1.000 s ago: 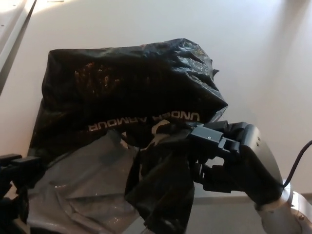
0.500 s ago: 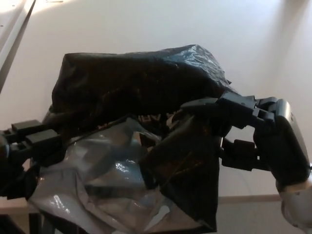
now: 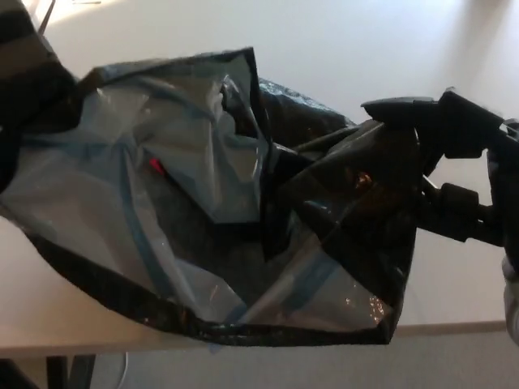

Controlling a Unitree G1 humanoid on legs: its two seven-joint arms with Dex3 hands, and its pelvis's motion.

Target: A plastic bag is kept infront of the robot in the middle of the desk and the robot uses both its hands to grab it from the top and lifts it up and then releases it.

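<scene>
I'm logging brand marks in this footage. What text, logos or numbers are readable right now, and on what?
None can be read: the plastic bag, held up open between the left hand and the right hand, shows only its grey lining and black folds.

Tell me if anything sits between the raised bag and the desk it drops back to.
Nothing visible does. The plastic bag hangs from the right hand and left hand over bare desk.
</scene>
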